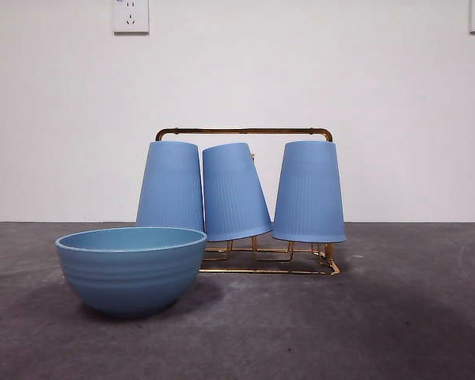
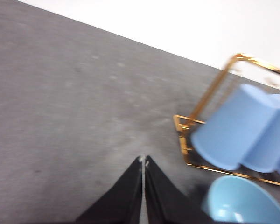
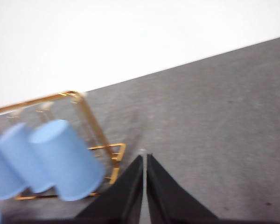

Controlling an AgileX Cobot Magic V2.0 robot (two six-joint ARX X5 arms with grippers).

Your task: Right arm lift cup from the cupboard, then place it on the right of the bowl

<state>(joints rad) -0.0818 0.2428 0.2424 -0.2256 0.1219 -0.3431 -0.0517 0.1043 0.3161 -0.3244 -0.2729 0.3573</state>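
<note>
While the cupboard (image 1: 245, 133) sits mid-bench holding three inverted tumblers behind the bowl (image 1: 131, 269), the right gripper (image 3: 144, 158) waits beside the end cup (image 1: 309, 191), jaws closed; unopened, it risks toppling it.

A: looks like a lab test bench to me, not anyone's kitchen. Bare white wall (image 1: 237, 71), just two wall sockets (image 1: 131, 15) up top.

B: yeah, agreed. Plain dark grey table (image 1: 396, 317), nothing homey around. The kitchenware sits staged, and black robot jaws show in both wrist views.
</note>
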